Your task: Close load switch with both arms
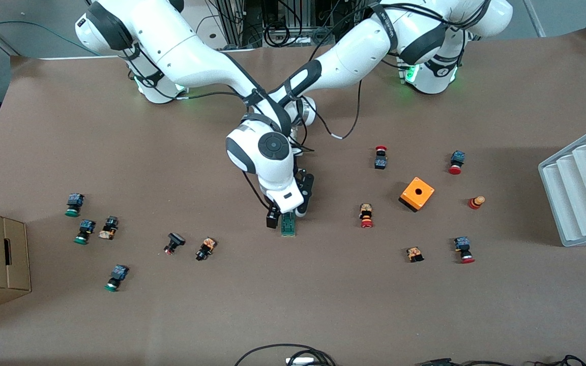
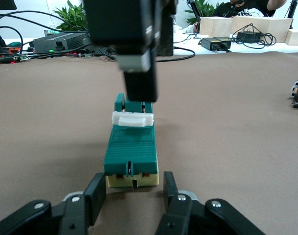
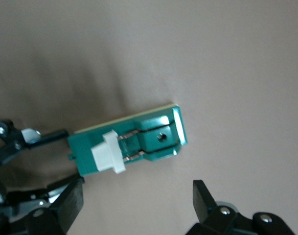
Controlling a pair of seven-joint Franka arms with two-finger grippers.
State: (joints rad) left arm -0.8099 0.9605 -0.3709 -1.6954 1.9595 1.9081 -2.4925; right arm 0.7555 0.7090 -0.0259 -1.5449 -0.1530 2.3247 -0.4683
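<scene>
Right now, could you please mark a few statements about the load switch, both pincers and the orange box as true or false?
1. The narrow green load switch with its white sliding piece lies flat on the brown table. True.
2. The left pincer hangs open, away from the switch. False: it is shut on the switch's cream end.
3. The right pincer is open over the switch. True.
4. The orange box with a hole sits toward the right arm's end. False: toward the left arm's end.
</scene>
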